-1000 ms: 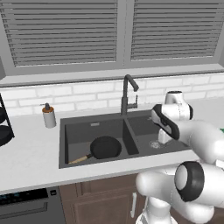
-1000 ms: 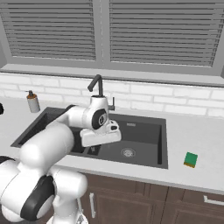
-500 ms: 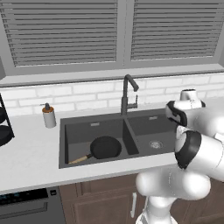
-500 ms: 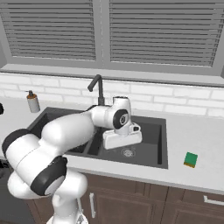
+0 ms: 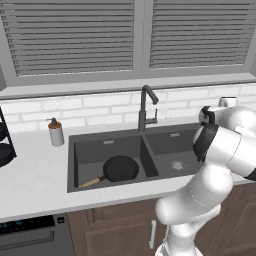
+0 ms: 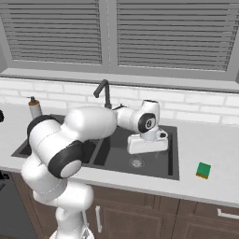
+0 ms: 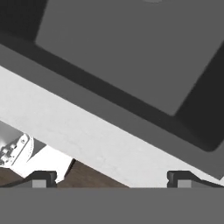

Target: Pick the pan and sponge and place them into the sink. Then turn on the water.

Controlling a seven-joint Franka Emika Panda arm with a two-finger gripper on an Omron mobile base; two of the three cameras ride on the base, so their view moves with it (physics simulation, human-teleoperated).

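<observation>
The black pan lies in the left basin of the dark sink, its wooden handle pointing to the front left. On the white counter right of the sink sits the green sponge. My gripper hangs over the right basin, well left of the sponge. In the hand view my gripper is open and holds nothing, above the basin's front rim. No water is in view at the faucet.
A soap dispenser stands on the counter left of the sink, and a dark rack sits at the far left edge. The tiled wall and window blinds close off the back. My arm crosses over the sink divider.
My arm has swung to the right, carrying the open gripper from the sink's middle to over the right basin. The pan and sponge have not moved.
</observation>
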